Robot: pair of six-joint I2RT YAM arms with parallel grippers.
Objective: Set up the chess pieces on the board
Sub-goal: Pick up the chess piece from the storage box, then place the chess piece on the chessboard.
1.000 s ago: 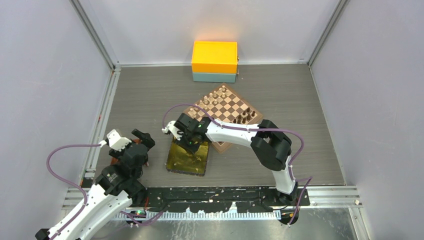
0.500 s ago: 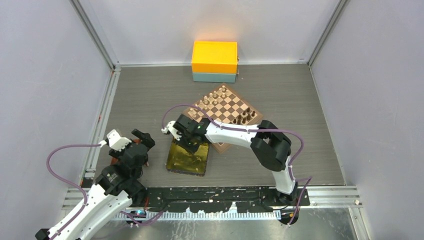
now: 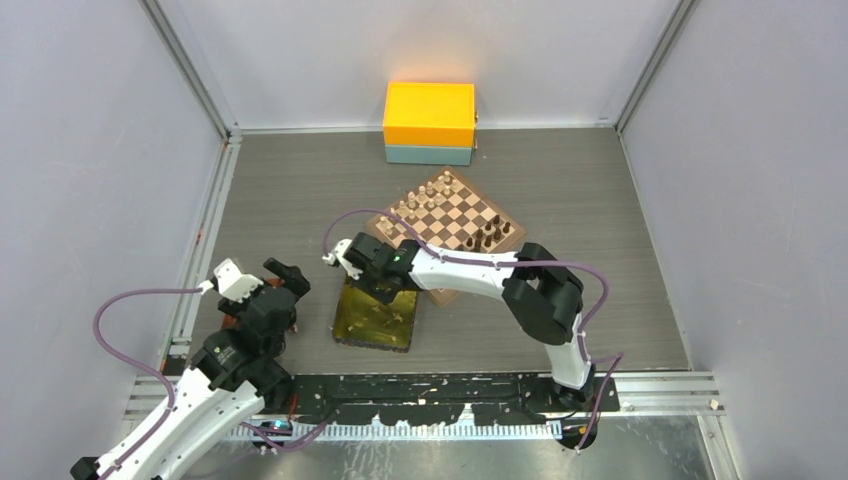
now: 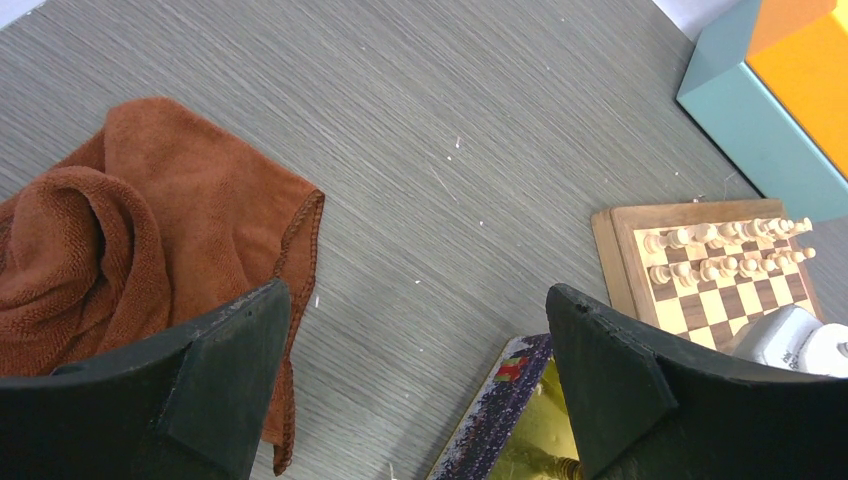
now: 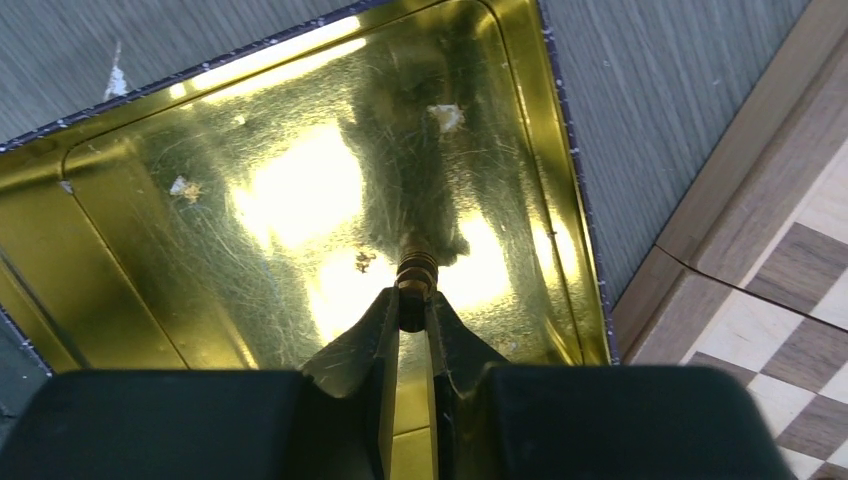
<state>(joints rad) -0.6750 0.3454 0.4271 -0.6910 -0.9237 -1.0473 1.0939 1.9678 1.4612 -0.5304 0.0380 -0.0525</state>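
Observation:
In the right wrist view my right gripper (image 5: 411, 300) is shut on a small dark-brown chess piece (image 5: 415, 272), whose end sticks out beyond the fingertips over the shiny gold tray (image 5: 200, 200). From above, the right gripper (image 3: 383, 290) hangs over the far end of the tray (image 3: 372, 325), just left of the board (image 3: 450, 215). Several dark pieces (image 3: 488, 236) stand along the board's right side. My left gripper (image 3: 262, 282) is open and empty at the near left, away from the tray; the tray's dotted rim (image 4: 510, 400) shows between its fingers.
An orange and teal box (image 3: 429, 122) stands at the back wall. A rust-brown cloth (image 4: 120, 230) lies crumpled under the left gripper. Pale chessmen (image 4: 720, 245) line the board's far-left edge. The board's corner (image 5: 780, 270) lies just right of the tray.
The right gripper's jaws have narrowed onto the dark piece in the tray, and the wrist has shifted slightly. The left arm has not moved.

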